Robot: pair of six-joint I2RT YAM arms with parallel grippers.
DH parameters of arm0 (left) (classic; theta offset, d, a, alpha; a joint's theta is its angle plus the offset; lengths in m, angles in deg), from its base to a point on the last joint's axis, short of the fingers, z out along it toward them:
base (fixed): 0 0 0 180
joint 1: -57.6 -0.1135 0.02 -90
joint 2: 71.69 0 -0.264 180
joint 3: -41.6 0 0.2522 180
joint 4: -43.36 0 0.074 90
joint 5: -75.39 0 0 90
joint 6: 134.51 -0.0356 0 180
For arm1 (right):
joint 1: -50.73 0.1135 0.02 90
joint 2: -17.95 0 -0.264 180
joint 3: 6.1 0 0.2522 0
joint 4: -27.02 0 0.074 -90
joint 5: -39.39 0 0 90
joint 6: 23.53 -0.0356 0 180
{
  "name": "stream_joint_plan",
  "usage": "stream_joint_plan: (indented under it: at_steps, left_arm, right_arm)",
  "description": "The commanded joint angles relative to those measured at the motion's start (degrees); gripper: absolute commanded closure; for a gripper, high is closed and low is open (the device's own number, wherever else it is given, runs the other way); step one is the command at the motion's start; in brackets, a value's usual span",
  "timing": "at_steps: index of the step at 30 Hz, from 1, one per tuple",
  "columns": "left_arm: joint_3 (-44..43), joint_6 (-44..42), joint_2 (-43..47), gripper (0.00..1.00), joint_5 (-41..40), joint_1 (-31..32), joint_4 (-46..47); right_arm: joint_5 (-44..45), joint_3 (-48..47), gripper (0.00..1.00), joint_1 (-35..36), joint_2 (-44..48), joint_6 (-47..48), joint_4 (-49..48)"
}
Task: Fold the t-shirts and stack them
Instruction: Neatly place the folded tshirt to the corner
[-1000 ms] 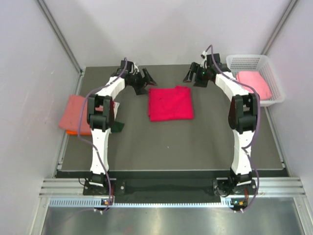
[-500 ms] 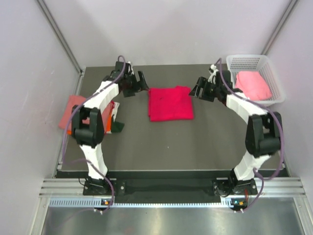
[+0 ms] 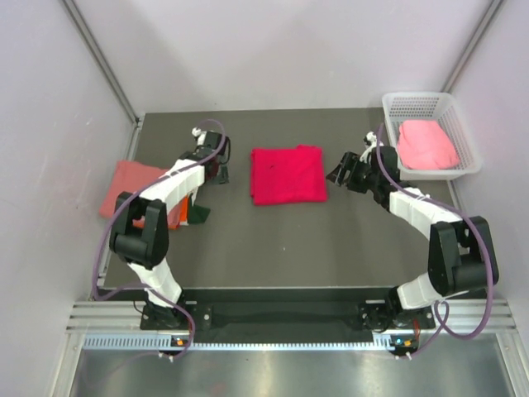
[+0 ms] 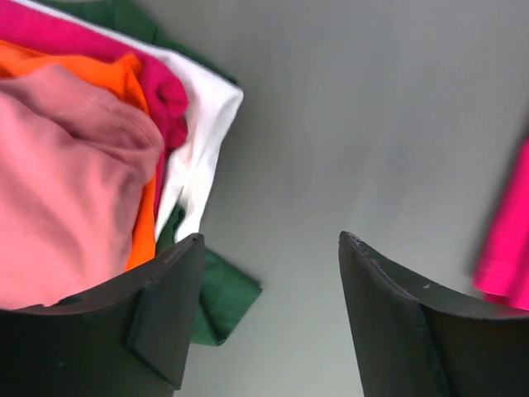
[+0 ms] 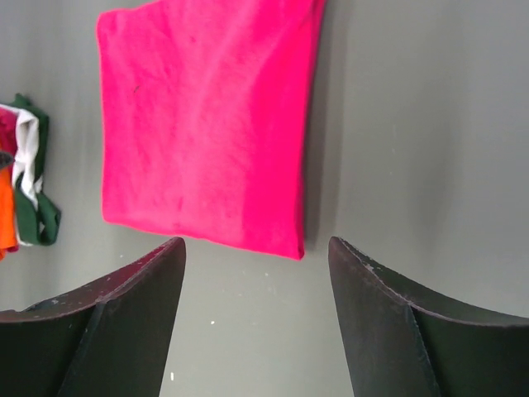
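Lying flat, square-folded crimson-pink tee (image 3: pixel 288 174), soft cloth

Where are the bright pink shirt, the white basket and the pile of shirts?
folded crimson-pink t-shirt (image 3: pixel 288 174), top view, its middle.
white mesh basket (image 3: pixel 417 103), top view, far wall.
stack of t-shirts (image 3: pixel 124 188), top view, salmon top layer.

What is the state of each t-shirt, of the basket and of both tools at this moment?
crimson-pink t-shirt: folded, flat on the table.
salmon t-shirt: on top of the left pile.
orange t-shirt: in that pile, under the salmon one.
white basket: upright, holding one t-shirt.
light pink t-shirt: bunched in the basket.
left tool: open, empty, beside the pile.
right tool: open, empty, beside the crimson-pink t-shirt.
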Motion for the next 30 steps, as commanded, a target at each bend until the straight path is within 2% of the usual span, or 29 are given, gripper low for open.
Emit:
stream_joint_plan:
  at_steps: [1, 12, 15, 19, 24, 26, 27, 29, 30]
  left_arm:
    - [-0.97, 1.12, -3.27, 0.3, -13.39, 4.82, -4.36]
    - [-6.86, 3.24, -16.73, 0.31, -28.7, 4.56, -13.77]
    - [-7.21, 2.11, -17.96, 0.32, -27.93, 3.95, -12.9]
    - [-8.88, 2.19, -20.77, 0.43, -28.87, 2.8, -14.81]
    - [-9.41, 5.36, -23.15, 0.49, -30.21, 1.75, -16.94]
    - [-9.24, 4.75, -22.71, 0.6, -28.55, 1.57, -16.41]
    - [-9.24, 4.66, -22.53, 0.79, -27.75, 1.66, -16.24]
    - [-9.06, 4.57, -21.22, 1.0, -26.08, 2.01, -15.8]
    - [-8.54, 4.66, -20.61, 1.0, -24.77, 2.97, -15.01]
  right_arm:
    - [1.85, 0.78, 0.3, 0.2, 1.08, -1.15, -6.79]
    - [0.18, 2.28, 0.32, 0.29, -0.94, -2.64, -8.9]
    - [0.09, 2.54, 0.32, 0.29, -0.86, -2.64, -8.99]
    - [0.27, 2.54, 0.32, 0.29, -1.12, -2.47, -9.08]
    - [0.36, 2.45, 0.32, 0.28, -1.73, -2.47, -8.9]
    - [0.35, 2.45, 0.32, 0.2, -1.82, -2.55, -8.81]
    - [0.36, 2.37, 0.32, 0.2, -1.82, -2.64, -8.81]
    - [0.71, 2.45, 0.32, 0.2, -1.47, -2.47, -8.64]
    - [0.88, 2.37, 0.32, 0.2, -1.38, -2.55, -8.64]
